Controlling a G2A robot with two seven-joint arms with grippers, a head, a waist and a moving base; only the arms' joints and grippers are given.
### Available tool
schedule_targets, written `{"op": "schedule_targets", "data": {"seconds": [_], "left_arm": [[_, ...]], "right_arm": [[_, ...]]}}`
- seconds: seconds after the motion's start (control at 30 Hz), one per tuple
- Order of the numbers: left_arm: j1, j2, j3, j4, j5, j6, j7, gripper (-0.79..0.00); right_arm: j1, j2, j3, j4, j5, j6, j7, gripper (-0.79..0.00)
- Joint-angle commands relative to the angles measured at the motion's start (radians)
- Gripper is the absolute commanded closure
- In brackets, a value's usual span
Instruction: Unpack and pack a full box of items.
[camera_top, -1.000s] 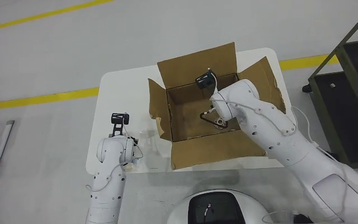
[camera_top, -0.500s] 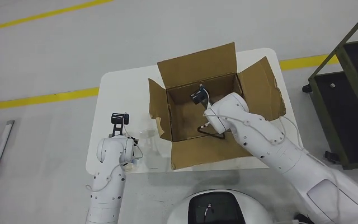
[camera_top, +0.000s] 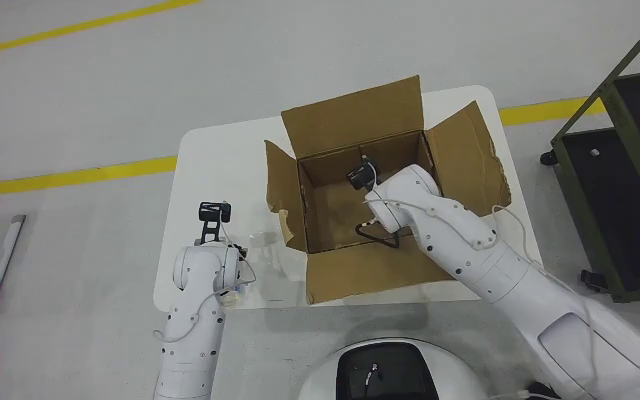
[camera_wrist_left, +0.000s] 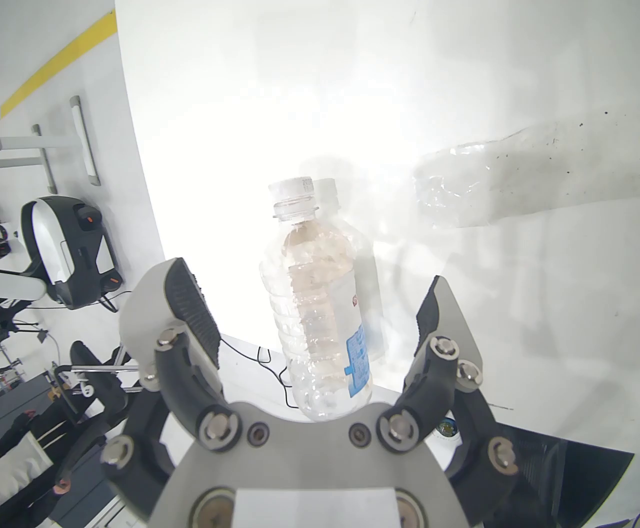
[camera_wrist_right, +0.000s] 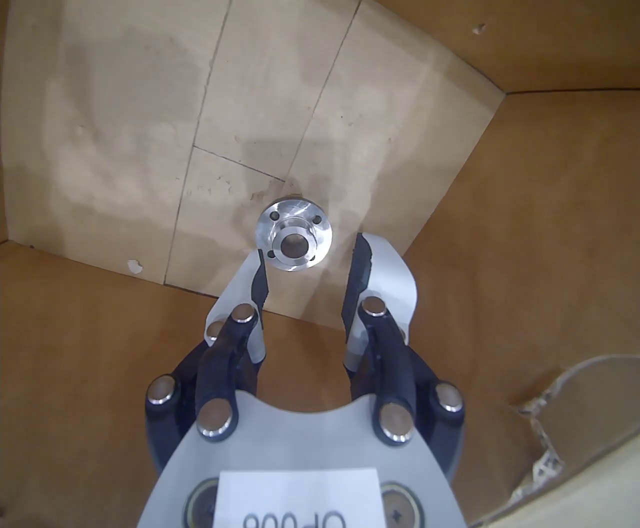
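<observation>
An open cardboard box (camera_top: 345, 125) stands on the white table (camera_top: 220, 170). My right gripper (camera_wrist_right: 310, 248) is down inside it, open, with its fingertips just above either side of a round metal flange (camera_wrist_right: 295, 241) lying on the box floor. In the top view the right gripper (camera_top: 378, 233) sits near the box's front wall. My left gripper (camera_wrist_left: 307, 277) is open near the table's front left. A clear plastic water bottle (camera_wrist_left: 315, 310) lies on its side between its fingers (camera_wrist_left: 187, 295), which do not touch it.
A clear plastic bag (camera_wrist_left: 500, 175) lies flat on the table beyond the bottle. The box's flaps (camera_top: 470, 150) stick out on all sides. A green metal rack (camera_top: 600, 170) stands off the table's right end.
The right arm has brought its gripper lower over the box floor. The left arm and the bottle have stayed put.
</observation>
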Motion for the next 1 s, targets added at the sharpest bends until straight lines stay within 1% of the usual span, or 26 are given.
{"op": "schedule_targets", "data": {"seconds": [0.0, 0.13, 0.27, 0.47, 0.53, 0.57, 0.6, 0.63, 0.8, 0.87, 0.97], "left_arm": [[0.000, 0.000, 0.000, 0.000, 0.000, 0.000, 0.000, -0.785], [0.000, 0.000, 0.000, 0.000, 0.000, 0.000, 0.000, -0.785], [0.000, 0.000, 0.000, 0.000, 0.000, 0.000, 0.000, -0.785], [0.000, 0.000, 0.000, 0.000, 0.000, 0.000, 0.000, -0.785], [0.000, 0.000, 0.000, 0.000, 0.000, 0.000, 0.000, -0.785], [0.000, 0.000, 0.000, 0.000, 0.000, 0.000, 0.000, -0.785], [0.000, 0.000, 0.000, 0.000, 0.000, 0.000, 0.000, -0.785], [0.000, 0.000, 0.000, 0.000, 0.000, 0.000, 0.000, -0.785], [0.000, 0.000, 0.000, 0.000, 0.000, 0.000, 0.000, -0.785], [0.000, 0.000, 0.000, 0.000, 0.000, 0.000, 0.000, -0.785], [0.000, 0.000, 0.000, 0.000, 0.000, 0.000, 0.000, -0.785]], "right_arm": [[0.000, -0.004, -0.003, 0.015, 0.001, -0.007, -0.002, -0.372], [-0.002, -0.013, -0.005, 0.039, 0.004, -0.011, -0.013, -0.363], [-0.003, -0.021, -0.004, 0.059, 0.003, -0.013, -0.025, -0.376], [-0.005, -0.031, 0.003, 0.089, -0.009, -0.008, -0.049, -0.372], [-0.007, -0.034, 0.004, 0.096, -0.010, -0.008, -0.058, -0.385], [-0.008, -0.035, 0.004, 0.104, -0.019, -0.003, -0.061, -0.446], [-0.008, -0.037, 0.004, 0.106, -0.024, 0.002, -0.065, -0.437], [-0.011, -0.039, 0.006, 0.107, -0.013, -0.002, -0.067, -0.382], [-0.015, -0.049, 0.004, 0.117, -0.023, -0.002, -0.080, -0.391], [-0.017, -0.052, 0.006, 0.122, -0.023, -0.001, -0.085, -0.366], [-0.019, -0.056, 0.009, 0.130, -0.030, 0.003, -0.087, -0.366]]}}
